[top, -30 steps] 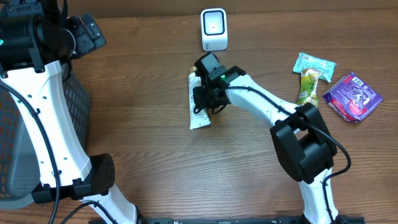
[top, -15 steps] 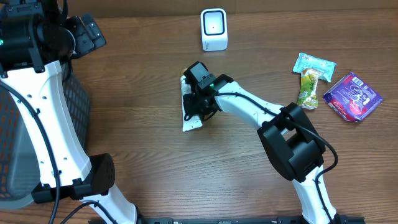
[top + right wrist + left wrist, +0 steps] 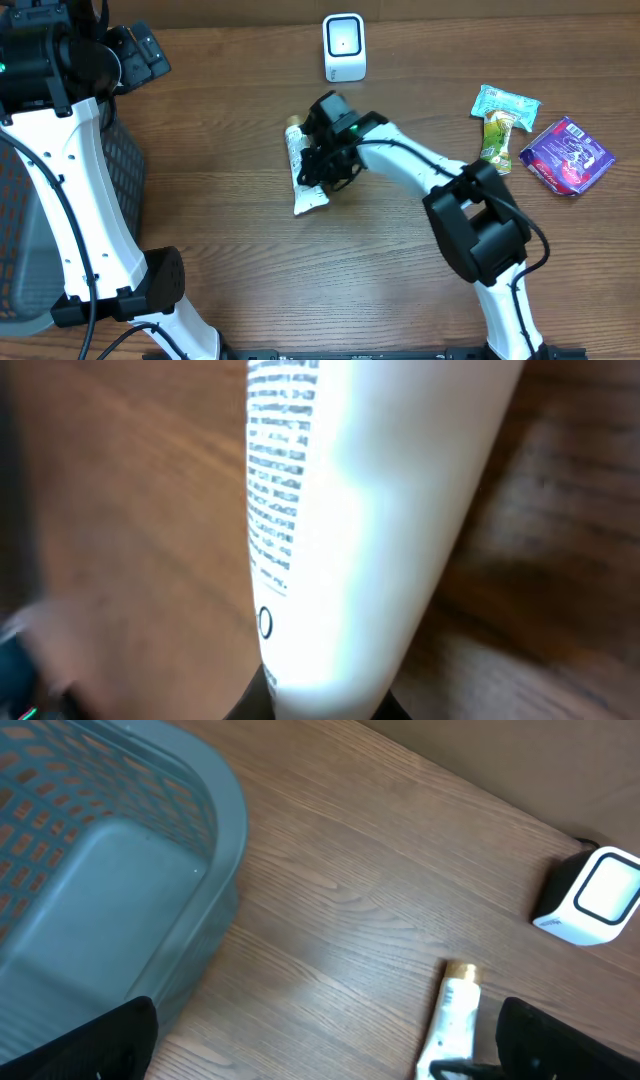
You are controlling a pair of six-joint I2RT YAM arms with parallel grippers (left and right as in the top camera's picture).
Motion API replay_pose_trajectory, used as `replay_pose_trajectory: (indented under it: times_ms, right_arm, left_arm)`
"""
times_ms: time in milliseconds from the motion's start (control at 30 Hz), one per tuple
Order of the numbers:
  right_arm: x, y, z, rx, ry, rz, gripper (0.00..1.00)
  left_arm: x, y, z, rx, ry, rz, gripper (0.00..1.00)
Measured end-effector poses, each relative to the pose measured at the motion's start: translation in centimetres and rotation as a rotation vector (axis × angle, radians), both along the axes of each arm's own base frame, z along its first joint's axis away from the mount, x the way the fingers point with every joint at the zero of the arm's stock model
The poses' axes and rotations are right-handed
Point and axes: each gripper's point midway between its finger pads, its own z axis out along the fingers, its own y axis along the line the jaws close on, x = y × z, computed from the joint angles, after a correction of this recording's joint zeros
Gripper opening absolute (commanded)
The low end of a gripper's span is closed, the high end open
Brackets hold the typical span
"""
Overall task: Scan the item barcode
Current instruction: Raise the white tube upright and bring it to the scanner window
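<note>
The item is a white tube (image 3: 303, 172) with a pale cap, lying slanted on the wooden table in front of the white barcode scanner (image 3: 344, 47). My right gripper (image 3: 326, 163) is shut on the tube's middle. In the right wrist view the tube (image 3: 370, 510) fills the frame, its small print facing left, with the right gripper (image 3: 322, 702) pinching it at the bottom edge. No barcode shows. My left gripper (image 3: 325, 1035) is open and hangs high near the basket. Its view shows the tube (image 3: 455, 1015) and the scanner (image 3: 595, 898).
A grey mesh basket (image 3: 122, 160) stands at the left table edge, seen too as the basket (image 3: 110, 870) from the left wrist. At the right lie a teal packet (image 3: 505, 102), a green packet (image 3: 495, 140) and a purple packet (image 3: 567, 155).
My right gripper has dragged the tube a little to the left and turned it, and its jaws have closed tighter on it. The left arm has not moved.
</note>
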Motion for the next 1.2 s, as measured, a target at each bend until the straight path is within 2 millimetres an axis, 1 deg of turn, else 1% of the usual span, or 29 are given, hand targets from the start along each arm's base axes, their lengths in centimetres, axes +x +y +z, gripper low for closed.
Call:
replay_pose_trajectory:
  times_ms: [67, 133, 233, 333, 400, 500, 533, 600, 667, 733, 933, 1000, 1067, 1200]
  right_arm:
    - [0.1, -0.6, 1.4, 0.081, 0.024, 0.026, 0.04]
    - [0.6, -1.3, 3.9, 0.179, 0.028, 0.041, 0.04]
    - [1.7, -2.6, 9.3, 0.337, -0.022, 0.063, 0.04]
    - [2.3, -4.5, 15.9, 0.461, -0.123, 0.078, 0.04]
    - [1.9, -5.7, 20.3, 0.522, -0.207, 0.091, 0.04]
    - [0.6, -6.6, 25.0, 0.583, -0.294, 0.121, 0.04]
    - [-0.1, -6.8, 26.7, 0.606, -0.325, 0.138, 0.04]
    - [-1.0, -7.0, 28.3, 0.629, -0.353, 0.158, 0.03]
    - [-1.6, -7.1, 29.3, 0.645, -0.370, 0.171, 0.04]
    - [-1.9, -7.1, 29.7, 0.653, -0.375, 0.178, 0.04]
    - [-1.7, -7.2, 29.3, 0.630, -0.374, 0.163, 0.03]
    - [-1.2, -7.5, 28.2, 0.570, -0.370, 0.124, 0.04]
    - [-0.3, -8.1, 26.5, 0.463, -0.375, 0.063, 0.04]
    - [2.4, -9.8, 22.6, 0.153, -0.464, -0.072, 0.04]
  left_arm:
    - [0.0, 0.0, 0.0, 0.000, 0.000, 0.000, 1.00]
    - [0.0, 0.0, 0.0, 0.000, 0.000, 0.000, 1.00]
    - [0.0, 0.0, 0.0, 0.000, 0.000, 0.000, 0.99]
    - [0.0, 0.0, 0.0, 0.000, 0.000, 0.000, 0.99]
    - [0.0, 0.0, 0.0, 0.000, 0.000, 0.000, 1.00]
    - [0.0, 0.0, 0.0, 0.000, 0.000, 0.000, 1.00]
    - [0.0, 0.0, 0.0, 0.000, 0.000, 0.000, 1.00]
    - [0.0, 0.0, 0.0, 0.000, 0.000, 0.000, 1.00]
    - [0.0, 0.0, 0.0, 0.000, 0.000, 0.000, 0.99]
    - [0.0, 0.0, 0.0, 0.000, 0.000, 0.000, 1.00]
    - [0.0, 0.0, 0.0, 0.000, 0.000, 0.000, 0.99]
    - [0.0, 0.0, 0.0, 0.000, 0.000, 0.000, 1.00]
    - [0.0, 0.0, 0.0, 0.000, 0.000, 0.000, 0.99]
    - [0.0, 0.0, 0.0, 0.000, 0.000, 0.000, 1.00]
